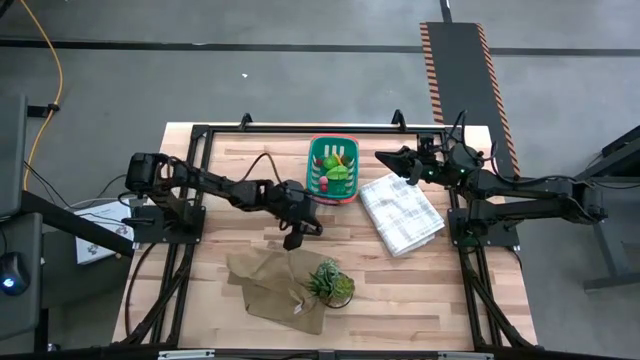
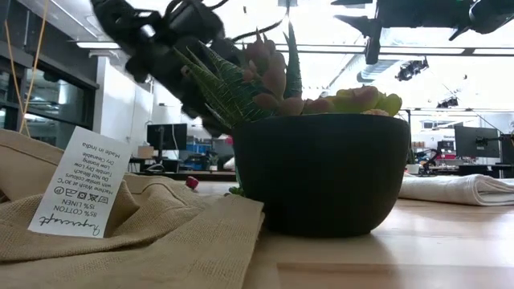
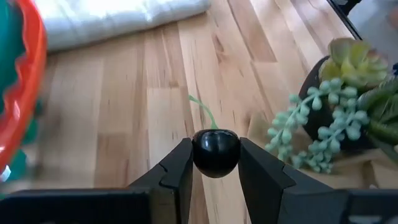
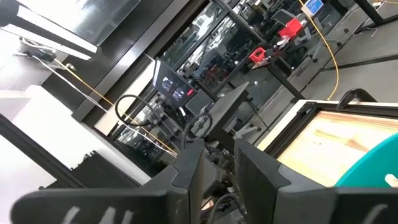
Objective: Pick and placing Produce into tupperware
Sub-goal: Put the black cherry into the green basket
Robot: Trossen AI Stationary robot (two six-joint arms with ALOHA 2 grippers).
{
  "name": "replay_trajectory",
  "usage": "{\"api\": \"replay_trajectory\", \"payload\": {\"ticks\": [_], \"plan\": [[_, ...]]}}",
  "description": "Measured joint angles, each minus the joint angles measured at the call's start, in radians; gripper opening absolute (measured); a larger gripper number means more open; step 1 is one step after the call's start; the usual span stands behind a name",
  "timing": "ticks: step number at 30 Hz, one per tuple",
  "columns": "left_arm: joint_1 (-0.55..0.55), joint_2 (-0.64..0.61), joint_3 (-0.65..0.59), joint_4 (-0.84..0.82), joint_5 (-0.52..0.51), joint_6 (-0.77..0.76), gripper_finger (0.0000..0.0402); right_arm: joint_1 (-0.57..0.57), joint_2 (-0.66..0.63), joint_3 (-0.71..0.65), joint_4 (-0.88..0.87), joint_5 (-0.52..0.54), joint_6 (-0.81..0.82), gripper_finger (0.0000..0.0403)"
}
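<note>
Overhead camera; low camera perhaps nearest potted plant (image 2: pixel 321 172).

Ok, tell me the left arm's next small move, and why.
Probably carry it toward the basket and stop above it. The left claw is shut on a dark ball, lifted off the table between the basket and the plant. Other produce already sits in the basket. The right claw waits near its far corner.
</note>
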Motion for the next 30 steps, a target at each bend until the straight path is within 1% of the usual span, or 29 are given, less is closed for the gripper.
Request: {"api": "replay_trajectory", "payload": {"ticks": [6,9,13,17,22,26,30], "plan": [[0.0,0.0,0.176,-0.233,-0.002,0.059,0.0098,0.0,0.0,0.0,0.031,-0.028,-0.03,0.0079],[0.005,0.0,0.262,-0.357,-0.048,0.095,0.0098,0.0,0.0,0.0,0.075,-0.055,-0.063,0.0079],[0.038,0.0,0.367,-0.476,-0.058,0.101,0.0099,0.0,-0.015,0.0,0.105,-0.071,-0.105,0.0079],[0.093,0.0,0.461,-0.555,-0.061,0.088,0.0099,-0.001,-0.049,0.0,0.098,-0.083,-0.15,0.0079],[0.169,0.0,0.568,-0.642,-0.075,0.087,0.0099,-0.03,-0.099,0.0,0.044,-0.127,-0.176,0.0079],[0.225,0.0,0.613,-0.682,-0.091,0.087,0.0099,-0.059,-0.133,0.0,0.003,-0.18,-0.176,0.0079],[0.262,0.008,0.642,-0.684,-0.103,0.086,0.0099,-0.069,-0.154,0.0,-0.048,-0.208,-0.177,0.0079]]}}
